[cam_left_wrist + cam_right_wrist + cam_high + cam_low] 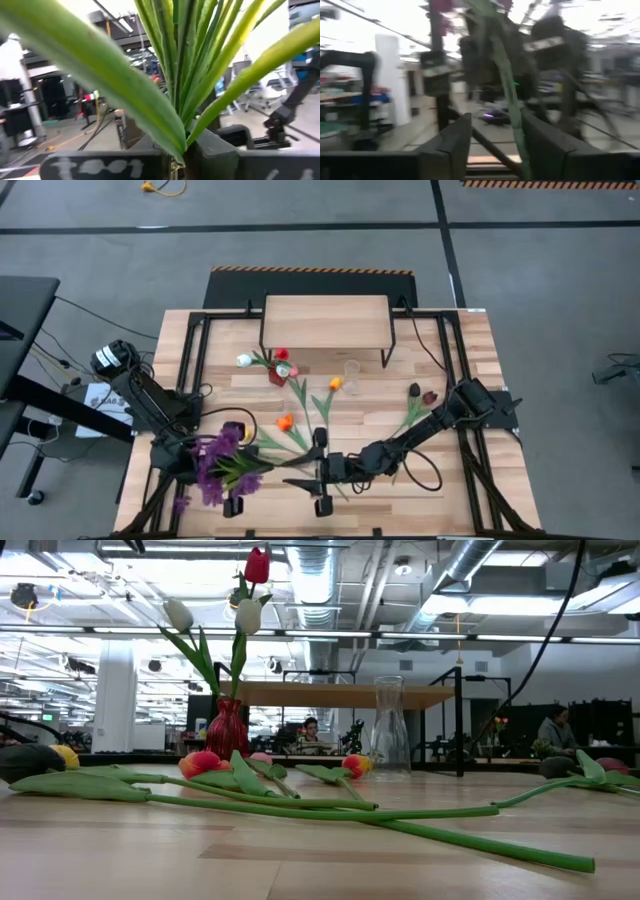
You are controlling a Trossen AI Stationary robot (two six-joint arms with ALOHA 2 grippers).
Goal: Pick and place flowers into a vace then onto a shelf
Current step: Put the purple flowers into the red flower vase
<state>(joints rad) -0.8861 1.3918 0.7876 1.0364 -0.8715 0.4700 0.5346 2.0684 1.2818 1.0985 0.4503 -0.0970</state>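
The purple sprigs [222,463] form a bushy bunch of violet bloom above long narrow green leaves, and in the left wrist view those leaves [190,75] fan out from one tight base between the dark fingers. The left gripper [232,502] is closed hard on that base, so the bunch stands out of it toward about ten o'clock in the high view, at the table's near left. The right gripper [322,470] sits near the table's front middle, at three o'clock from the bunch and close to it; its fingers [457,137] stand partly open, with a thin green stem [510,90] running up between them, and whether they touch it cannot be told. Loose tulips [300,420] lie flat on the plank table [460,360], orange, yellow and dark maroon heads on long green stems, spread at twelve o'clock from the right gripper. A red vase [227,730] farther back holds a red and two white tulips upright, a clear glass vase [389,726] stands just beside it, and the shelf [325,320] is behind both.
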